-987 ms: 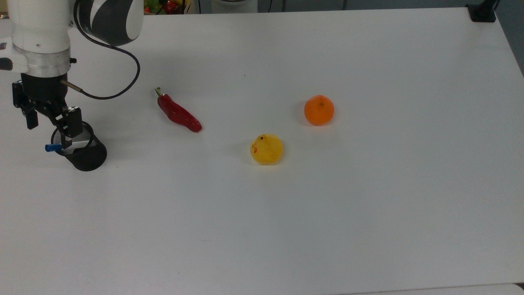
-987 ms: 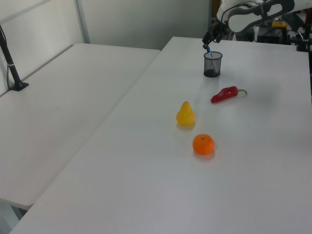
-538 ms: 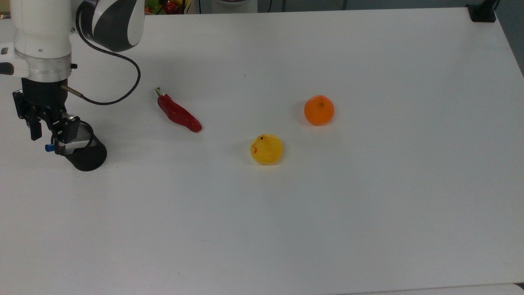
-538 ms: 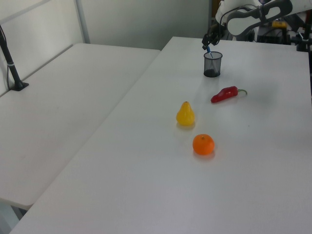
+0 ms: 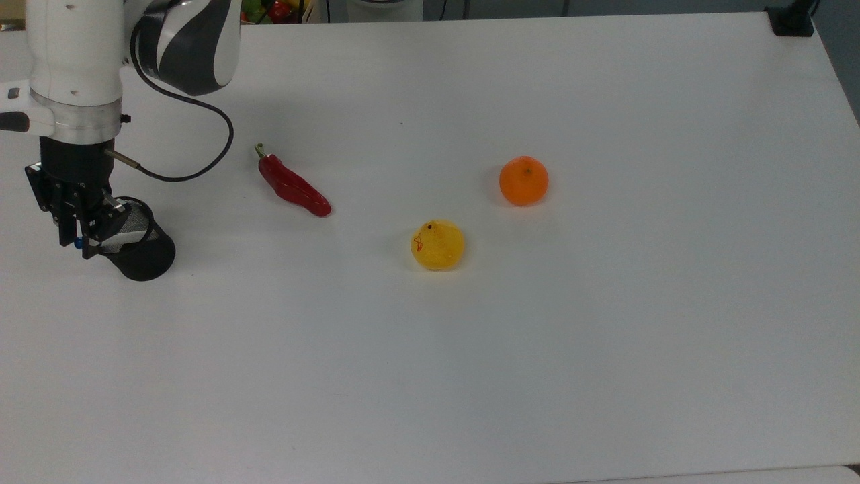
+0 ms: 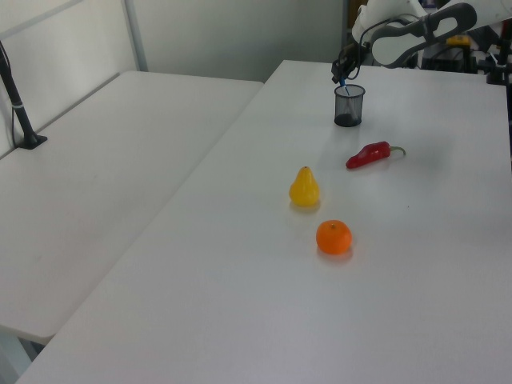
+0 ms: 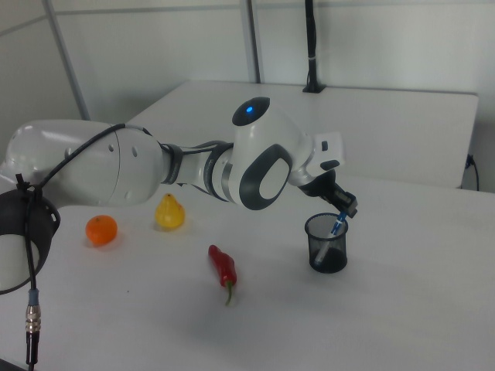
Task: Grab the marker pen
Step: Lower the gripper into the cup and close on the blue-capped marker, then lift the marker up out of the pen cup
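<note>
On the white table [image 5: 537,349] a black mesh cup [image 5: 138,245] held the marker pen [image 7: 337,225]; the gripper [image 5: 84,225] was closing its fingers on the pen's blue top.

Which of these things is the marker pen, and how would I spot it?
Find the black mesh cup near the white table's edge, under the gripper. The marker pen stands tilted in it: thin, white, blue-capped, unlike the fruit and chilli lying on the table.

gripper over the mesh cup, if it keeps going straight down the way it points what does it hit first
Most likely the marker pen: the gripper sits right at its blue top end, which leans on the black mesh cup rim. The rim comes next, though depth is hard to judge.
</note>
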`<state>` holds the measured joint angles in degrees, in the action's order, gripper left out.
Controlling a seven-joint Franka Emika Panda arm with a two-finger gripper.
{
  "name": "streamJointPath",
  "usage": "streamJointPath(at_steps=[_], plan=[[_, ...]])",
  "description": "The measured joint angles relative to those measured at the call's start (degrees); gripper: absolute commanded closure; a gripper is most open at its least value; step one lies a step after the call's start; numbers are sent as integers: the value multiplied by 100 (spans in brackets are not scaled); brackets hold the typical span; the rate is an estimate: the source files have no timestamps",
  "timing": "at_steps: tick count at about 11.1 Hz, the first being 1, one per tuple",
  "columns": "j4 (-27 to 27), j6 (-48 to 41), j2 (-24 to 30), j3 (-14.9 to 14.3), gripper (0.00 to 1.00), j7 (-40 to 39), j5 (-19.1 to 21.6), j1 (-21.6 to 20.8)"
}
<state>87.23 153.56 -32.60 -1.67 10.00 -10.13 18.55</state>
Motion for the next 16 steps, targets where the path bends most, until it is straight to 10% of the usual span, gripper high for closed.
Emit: streamJointPath(at_steps=[13, 16], plan=[[-419, 527, 60, -1, 100, 1017, -296, 31], [-465, 527, 281, -1, 100, 1080, 251, 36]])
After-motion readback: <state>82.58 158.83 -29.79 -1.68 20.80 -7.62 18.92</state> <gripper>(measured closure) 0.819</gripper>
